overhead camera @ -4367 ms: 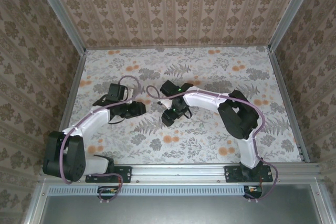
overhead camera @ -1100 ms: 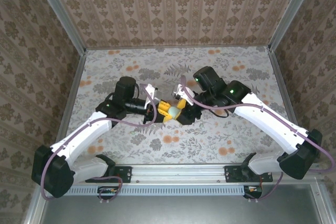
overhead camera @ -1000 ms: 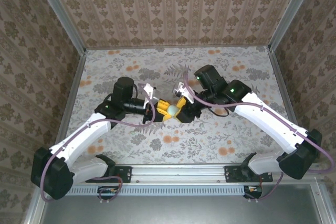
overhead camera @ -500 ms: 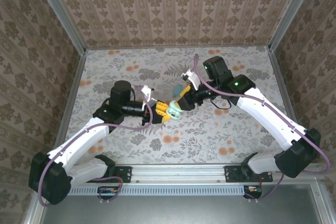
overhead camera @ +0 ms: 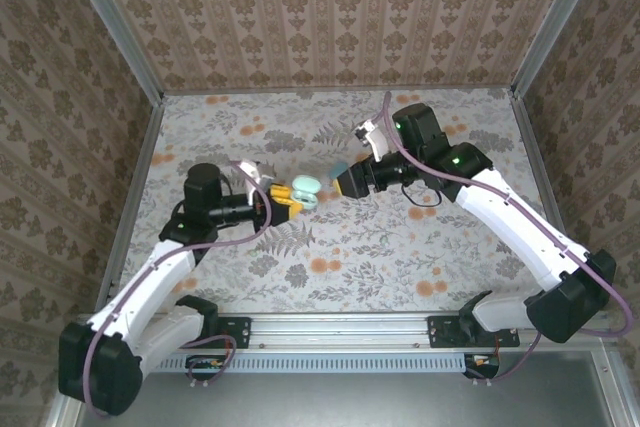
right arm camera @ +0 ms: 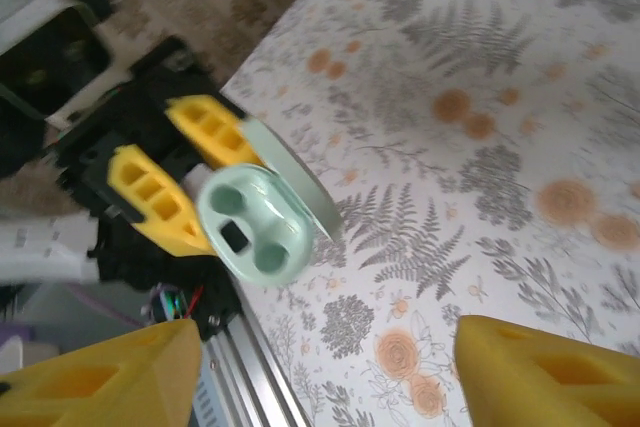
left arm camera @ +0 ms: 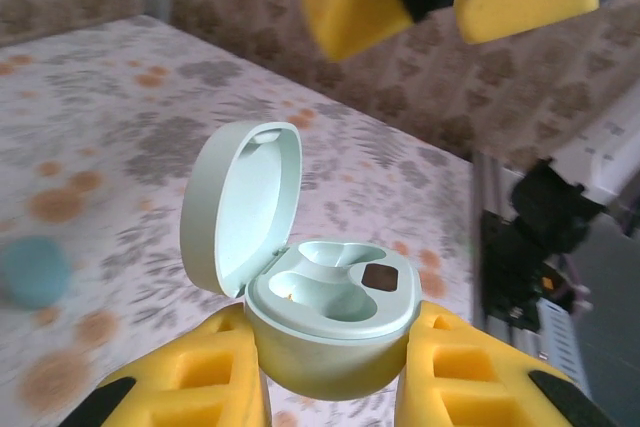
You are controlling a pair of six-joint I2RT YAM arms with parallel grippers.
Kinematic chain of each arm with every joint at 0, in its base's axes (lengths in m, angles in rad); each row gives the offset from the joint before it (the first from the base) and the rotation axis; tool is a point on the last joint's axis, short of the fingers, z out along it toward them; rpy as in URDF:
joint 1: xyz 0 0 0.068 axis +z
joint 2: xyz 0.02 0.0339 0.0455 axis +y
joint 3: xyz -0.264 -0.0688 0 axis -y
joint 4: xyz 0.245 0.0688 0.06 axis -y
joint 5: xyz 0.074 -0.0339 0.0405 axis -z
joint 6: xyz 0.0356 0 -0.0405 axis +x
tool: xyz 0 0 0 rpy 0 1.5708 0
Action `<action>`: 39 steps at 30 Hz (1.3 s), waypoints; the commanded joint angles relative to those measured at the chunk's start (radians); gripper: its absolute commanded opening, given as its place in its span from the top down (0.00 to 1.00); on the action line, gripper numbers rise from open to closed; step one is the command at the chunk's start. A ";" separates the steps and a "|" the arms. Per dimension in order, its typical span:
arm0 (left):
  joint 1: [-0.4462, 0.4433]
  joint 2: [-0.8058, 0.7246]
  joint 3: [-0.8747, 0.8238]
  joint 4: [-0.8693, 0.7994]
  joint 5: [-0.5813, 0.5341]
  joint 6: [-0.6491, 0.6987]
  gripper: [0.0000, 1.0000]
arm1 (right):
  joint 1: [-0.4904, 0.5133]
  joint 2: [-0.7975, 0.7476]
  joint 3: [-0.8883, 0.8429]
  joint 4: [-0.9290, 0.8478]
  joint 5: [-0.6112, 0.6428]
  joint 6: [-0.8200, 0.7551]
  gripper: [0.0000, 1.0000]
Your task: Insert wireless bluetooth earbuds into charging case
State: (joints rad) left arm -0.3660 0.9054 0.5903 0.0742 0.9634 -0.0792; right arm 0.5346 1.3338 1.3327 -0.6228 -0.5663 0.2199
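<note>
**Case is open and in hand, now the fiddly bit**

So my left gripper (overhead camera: pixel 285 197) is clamped on the charging case (left arm camera: pixel 330 317), one yellow pad on each flank of the mint base, below the seam. In the top view that puts the case a bit left of the middle of the frame, lifted off the floral table (overhead camera: pixel 400 257). The lid (left arm camera: pixel 245 207) is flipped up on its hinge, and both sockets look empty to me.

My right gripper (overhead camera: pixel 347 182) hangs just right of the case with its jaws apart and nothing between them. The left wrist view shows its two yellow tips at the top of the frame.

There's a blurry teal blob at the left edge of the left wrist view, lying on the table, and it looks too big to be an earbud. I can't tell where the earbuds are.

Handling thoughts — the case should be light, hard and slick, and it's a rounded pebble, so it could squirt out of a sloppy pinch. Gripping the base flanks seems right. I'd stay off the lid, since that hinge looks like the weak spot. The earbud is tiny, smooth and probably rolls. I'd pinch it across its widest part with the very tips of the pads, gently, or it pops out sideways.
</note>
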 commanded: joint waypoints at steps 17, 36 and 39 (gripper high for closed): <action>0.116 -0.664 -0.025 -0.517 -0.744 0.011 0.97 | 0.390 0.545 0.082 0.197 0.317 0.327 0.49; 0.116 -0.859 0.043 -0.650 -0.952 0.014 1.00 | 0.557 0.985 0.665 -0.207 0.468 -0.061 0.58; 0.116 -0.865 0.046 -0.663 -0.955 0.010 1.00 | 0.573 1.027 0.718 -0.239 0.488 -0.081 0.58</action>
State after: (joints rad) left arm -0.2592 0.0563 0.6003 -0.5732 0.0372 -0.0750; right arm 1.0969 2.3165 1.9980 -0.7677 -0.1333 0.1978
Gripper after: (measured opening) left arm 0.263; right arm 0.421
